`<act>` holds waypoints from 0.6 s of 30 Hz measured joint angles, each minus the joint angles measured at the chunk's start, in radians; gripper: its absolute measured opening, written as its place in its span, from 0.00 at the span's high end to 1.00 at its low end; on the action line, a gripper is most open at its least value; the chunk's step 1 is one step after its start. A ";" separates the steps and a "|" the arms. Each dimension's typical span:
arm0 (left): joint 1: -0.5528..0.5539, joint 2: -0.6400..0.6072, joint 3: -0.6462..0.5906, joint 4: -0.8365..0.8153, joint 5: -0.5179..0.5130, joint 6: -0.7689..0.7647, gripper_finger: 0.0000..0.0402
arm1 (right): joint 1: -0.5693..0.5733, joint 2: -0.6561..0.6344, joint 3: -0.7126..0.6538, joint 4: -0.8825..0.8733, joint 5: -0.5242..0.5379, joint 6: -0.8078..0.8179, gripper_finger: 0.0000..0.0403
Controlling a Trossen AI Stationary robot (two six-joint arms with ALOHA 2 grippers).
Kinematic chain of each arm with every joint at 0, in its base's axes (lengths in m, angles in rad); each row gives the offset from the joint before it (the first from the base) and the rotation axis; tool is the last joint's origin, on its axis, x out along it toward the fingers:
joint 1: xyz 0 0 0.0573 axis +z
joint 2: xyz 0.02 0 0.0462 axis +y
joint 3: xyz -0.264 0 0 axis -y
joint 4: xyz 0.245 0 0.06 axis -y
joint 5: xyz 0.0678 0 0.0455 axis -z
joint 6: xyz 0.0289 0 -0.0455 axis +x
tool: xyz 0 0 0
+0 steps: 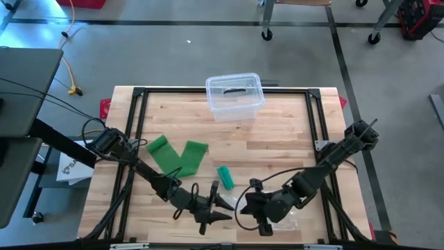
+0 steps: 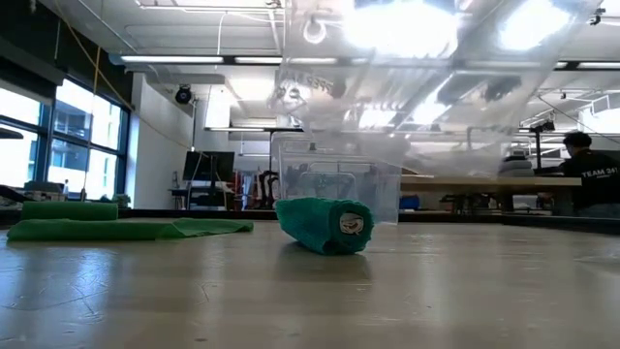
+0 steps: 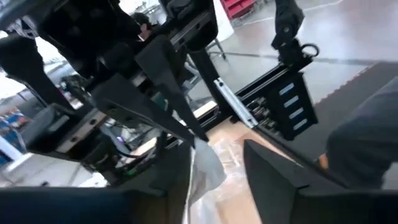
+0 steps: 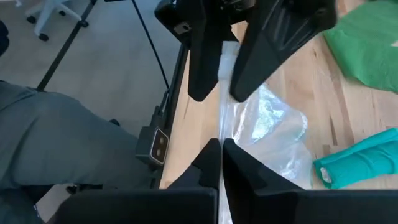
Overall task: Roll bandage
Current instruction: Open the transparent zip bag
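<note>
Clear plastic wrapper point(image 4: 267, 134) is pinched at its edge by the right pincer point(image 4: 221, 152), jaws fully closed on the film, near the front edge of the bench point(image 1: 291, 132). Left pincer point(image 4: 227, 56) is seen opposite, partly open, with the same film running up betw. its fingers; whether it actually grips can't be told.

Teal rolled bandage point(image 1: 225, 176) lies free on the bench just behind both pincers, untouched. Green unrolled bandage point(image 1: 177, 156) is spread flat further back-left, w/ one end partly rolled. Clear lidded box point(image 1: 234, 96) sits at the far edge.

Risks, as judged: film is thin & slippery, so it could tear or slip out if pulled apart unevenly; a loose wrapper may be dragged over the teal roll & shift it. Both pincers are v. close, so a collision is possible if either is closed in further.

Pose: both arms are stretched forward, pincers raised well above the bench, wrists angled inward, meeting nose to nose front-centre.
</note>
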 joint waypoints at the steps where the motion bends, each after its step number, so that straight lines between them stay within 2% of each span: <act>1: 0.000 0.000 0.000 -0.003 0.010 -0.015 0.70 | 0.000 0.000 0.000 0.000 0.000 0.000 1.00; 5: 0.001 0.000 0.000 -0.002 0.010 -0.058 0.90 | 0.001 0.001 0.000 -0.004 0.036 0.015 1.00; 7: 0.002 0.000 0.000 -0.006 0.006 -0.100 0.96 | 0.002 0.001 0.000 -0.026 0.075 0.047 0.99; 10: 0.023 0.000 0.000 -0.026 -0.001 -0.276 0.96 | 0.000 -0.005 0.001 -0.127 0.125 0.150 0.95; 13: 0.051 0.000 0.000 -0.081 -0.006 -0.442 0.96 | -0.001 -0.008 0.001 -0.217 0.173 0.211 0.87; 16: 0.073 0.000 -0.019 -0.082 -0.008 -0.521 0.98 | 0.005 -0.008 0.001 -0.226 0.218 0.186 0.77; 18: 0.082 0.000 -0.026 -0.058 -0.001 -0.549 0.98 | 0.029 0.003 0.001 -0.224 0.284 0.136 0.71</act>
